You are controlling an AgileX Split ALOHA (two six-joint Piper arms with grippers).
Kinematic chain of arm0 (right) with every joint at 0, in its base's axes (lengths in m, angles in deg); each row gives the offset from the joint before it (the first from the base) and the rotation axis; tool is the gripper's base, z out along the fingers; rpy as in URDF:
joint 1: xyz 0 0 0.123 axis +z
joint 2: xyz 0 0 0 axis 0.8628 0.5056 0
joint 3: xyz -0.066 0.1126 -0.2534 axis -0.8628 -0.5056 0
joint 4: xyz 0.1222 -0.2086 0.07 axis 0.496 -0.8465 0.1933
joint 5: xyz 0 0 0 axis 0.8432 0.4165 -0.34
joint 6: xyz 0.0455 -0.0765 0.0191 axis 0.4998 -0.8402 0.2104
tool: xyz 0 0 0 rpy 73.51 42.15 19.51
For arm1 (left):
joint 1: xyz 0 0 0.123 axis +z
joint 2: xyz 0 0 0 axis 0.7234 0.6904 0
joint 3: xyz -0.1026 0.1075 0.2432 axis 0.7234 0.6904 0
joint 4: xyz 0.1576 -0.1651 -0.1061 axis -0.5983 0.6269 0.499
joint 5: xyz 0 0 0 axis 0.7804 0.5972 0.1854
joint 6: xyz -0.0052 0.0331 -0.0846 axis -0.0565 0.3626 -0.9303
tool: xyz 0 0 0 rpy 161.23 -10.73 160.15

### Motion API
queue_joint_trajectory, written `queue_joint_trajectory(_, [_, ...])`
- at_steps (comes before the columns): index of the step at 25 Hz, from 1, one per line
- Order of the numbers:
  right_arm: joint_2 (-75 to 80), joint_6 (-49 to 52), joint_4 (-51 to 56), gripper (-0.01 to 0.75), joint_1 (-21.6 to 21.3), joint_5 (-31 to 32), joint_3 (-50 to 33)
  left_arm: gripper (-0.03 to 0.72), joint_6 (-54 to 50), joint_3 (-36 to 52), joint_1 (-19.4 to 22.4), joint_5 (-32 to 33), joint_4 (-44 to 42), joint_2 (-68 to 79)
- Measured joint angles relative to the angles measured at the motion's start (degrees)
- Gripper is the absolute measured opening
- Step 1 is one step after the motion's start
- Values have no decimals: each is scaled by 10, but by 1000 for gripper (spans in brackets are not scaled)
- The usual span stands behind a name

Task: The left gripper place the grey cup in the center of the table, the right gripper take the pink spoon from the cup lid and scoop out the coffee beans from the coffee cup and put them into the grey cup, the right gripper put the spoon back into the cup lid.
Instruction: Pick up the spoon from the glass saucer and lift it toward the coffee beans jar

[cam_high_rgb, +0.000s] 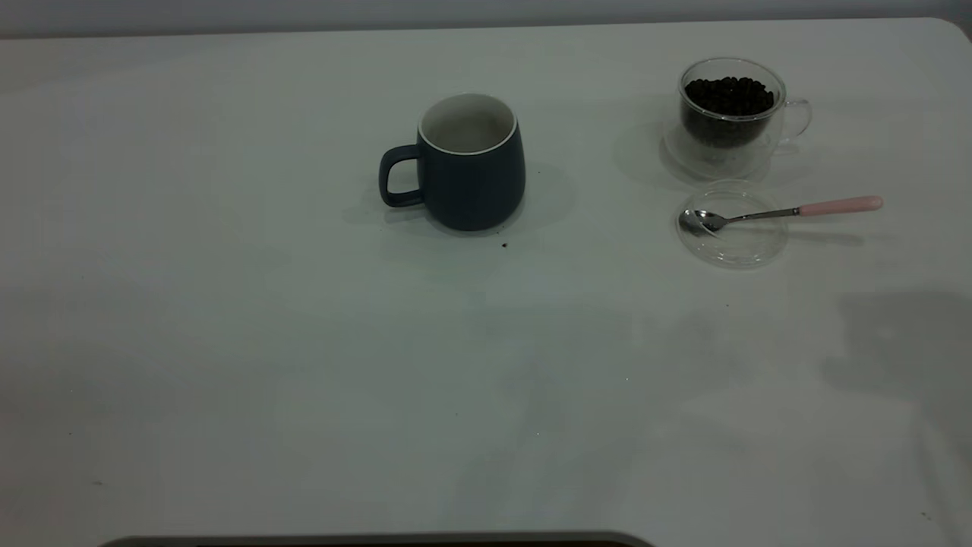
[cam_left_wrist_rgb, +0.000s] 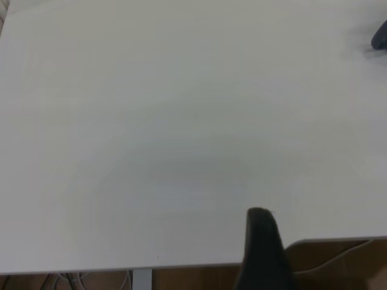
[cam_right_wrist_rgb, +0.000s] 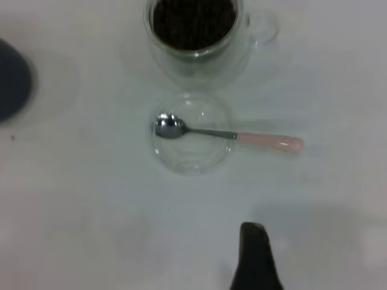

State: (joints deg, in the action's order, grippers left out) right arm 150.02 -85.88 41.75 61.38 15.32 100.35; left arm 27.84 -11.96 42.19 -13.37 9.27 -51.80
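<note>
The grey cup point(cam_high_rgb: 471, 163) stands upright near the middle of the table point(cam_high_rgb: 304, 342), handle to the left, its white inside showing. The coffee cup point(cam_high_rgb: 729, 114) with dark coffee beans point(cam_high_rgb: 729, 95) stands at the far right. Just in front of it lies the cup lid point(cam_high_rgb: 733, 224), with the pink spoon point(cam_high_rgb: 782, 212) resting on it, bowl in the lid and pink handle pointing right. Neither gripper shows in the exterior view. My right gripper point(cam_right_wrist_rgb: 254, 257) hovers above the table short of the lid point(cam_right_wrist_rgb: 192, 142) and spoon point(cam_right_wrist_rgb: 233, 134). My left gripper point(cam_left_wrist_rgb: 261, 244) is over the table's edge, far from the grey cup point(cam_left_wrist_rgb: 380, 36).
A small dark speck point(cam_high_rgb: 503, 245) lies on the table just in front of the grey cup. The table's edge point(cam_left_wrist_rgb: 181, 264) shows in the left wrist view with floor and cables below. The right wrist view also shows the coffee cup point(cam_right_wrist_rgb: 193, 36) and the grey cup's side point(cam_right_wrist_rgb: 12, 78).
</note>
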Motion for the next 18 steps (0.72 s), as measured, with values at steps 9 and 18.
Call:
queue_joint_trajectory(9, [194,-106,66,585,-80,110,125,567,0,0,0,0,0,0])
queue_joint_trajectory(18, [375,-474,432,585,-181,177,169,567,-1,0,0,0,0,0])
